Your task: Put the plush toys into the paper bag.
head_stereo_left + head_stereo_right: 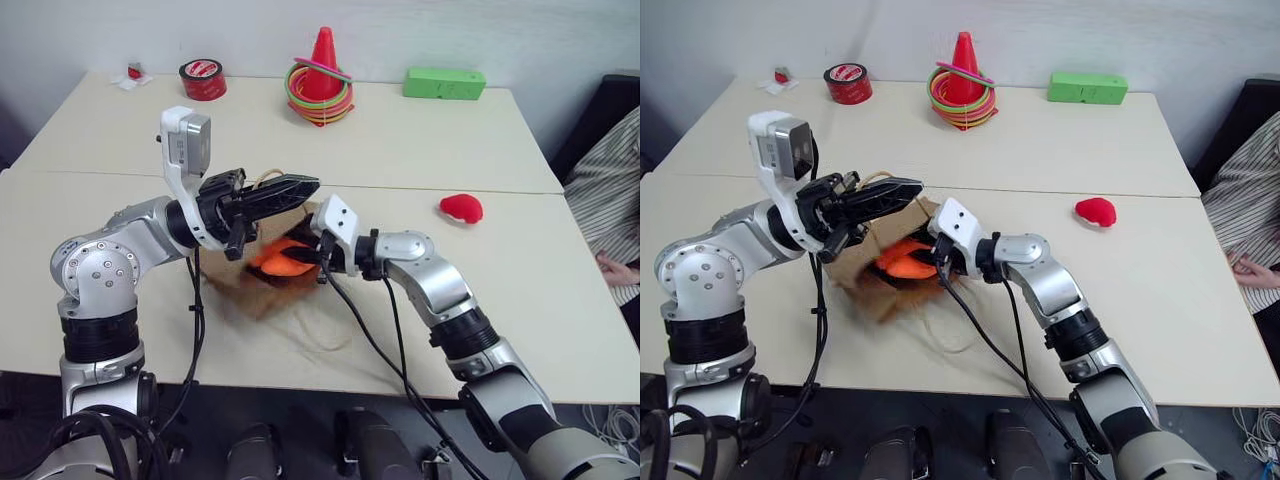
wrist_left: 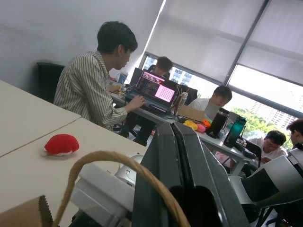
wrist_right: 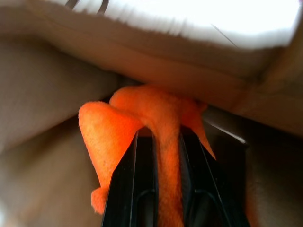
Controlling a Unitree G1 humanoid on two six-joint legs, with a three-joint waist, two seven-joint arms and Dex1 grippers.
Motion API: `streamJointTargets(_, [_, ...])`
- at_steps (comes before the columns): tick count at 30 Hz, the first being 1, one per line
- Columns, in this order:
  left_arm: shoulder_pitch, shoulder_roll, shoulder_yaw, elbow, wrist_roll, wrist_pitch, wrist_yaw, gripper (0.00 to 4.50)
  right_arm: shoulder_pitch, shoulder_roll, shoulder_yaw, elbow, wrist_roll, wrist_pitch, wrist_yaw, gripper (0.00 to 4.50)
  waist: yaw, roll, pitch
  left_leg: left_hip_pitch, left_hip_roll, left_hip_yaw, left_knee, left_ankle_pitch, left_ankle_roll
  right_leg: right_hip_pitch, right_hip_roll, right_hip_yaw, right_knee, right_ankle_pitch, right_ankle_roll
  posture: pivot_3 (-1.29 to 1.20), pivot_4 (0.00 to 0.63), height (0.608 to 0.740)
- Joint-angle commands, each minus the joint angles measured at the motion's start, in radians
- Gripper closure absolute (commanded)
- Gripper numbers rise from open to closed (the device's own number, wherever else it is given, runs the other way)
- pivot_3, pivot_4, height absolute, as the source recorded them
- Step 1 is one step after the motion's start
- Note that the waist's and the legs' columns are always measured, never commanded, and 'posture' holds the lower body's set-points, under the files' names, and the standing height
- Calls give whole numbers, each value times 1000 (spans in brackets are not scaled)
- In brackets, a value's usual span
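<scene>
Right wrist view: the right end effector [image 3: 158, 184] pinches the bright orange lumpy plush toy [image 3: 142, 127] inside the brown kraft paper bag [image 1: 262, 285]. Left end effector [image 1: 292, 190], pressed together, lifts a tan cord handle [image 2: 113, 163]. Push deeper before releasing; the rounded red plush toy [image 1: 461, 208] waits on the tabletop [image 1: 560, 300].

Head stereo overhead; wrist cameras close.

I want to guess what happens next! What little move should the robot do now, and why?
Probably push the orange plush toy a bit deeper, then let go. The right pincer pinches it just inside the paper bag, whose mouth the left pincer holds up by a handle.
</scene>
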Motion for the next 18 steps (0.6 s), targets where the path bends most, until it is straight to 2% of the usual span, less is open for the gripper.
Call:
streamJointTargets(1, [0, 11, 33, -22, -38, -12, 9, 4500, -44, 5, -40, -2, 14, -7, -3, 4404, -2, 0, 0, 0, 0, 0, 0, 0, 0, 0, 0, 0, 0, 0, 0, 0, 150, 740])
streamJointTargets(4, [-1, 1, 30, -18, -47, -14, 17, 4500, -67, 33, -31, 14, -2, 1, -26, 4404, -4, 0, 0, 0, 0, 0, 0, 0, 0, 0, 0, 0, 0, 0, 0, 0, 150, 740])
streamJointTargets(7, [-7, -35, 18, -2, -37, -36, 29, 4500, -54, 84, 45, 19, -52, 11, -49, 4404, -4, 0, 0, 0, 0, 0, -1, 0, 0, 0, 0, 0, 0, 0, 0, 0, 150, 740])
streamJointTargets(10, [8, -62, 18, 14, 3, -90, 28, 4500, -26, 115, 104, 73, -122, -54, -81, 4404, -8, 0, 0, 0, 0, 0, -1, 0, -1, 0, 0, 0, 0, 0, 0, 0, 150, 740])
streamJointTargets(13, [33, -64, -2, 29, 30, -117, -7, 4500, -10, 159, 60, 138, -96, -104, -107, 4404, -9, 0, 0, 0, 0, 0, -1, 0, 0, 0, 0, 0, 0, 0, 0, 0, 150, 740])
streamJointTargets(18, [34, -69, -21, 54, 67, -167, -40, 4500, -6, 151, 37, 125, -75, -152, -58, 2677, -9, 0, 0, 0, -1, 0, 0, 0, 0, 0, -1, 0, 0, 0, 0, 0, 150, 740])
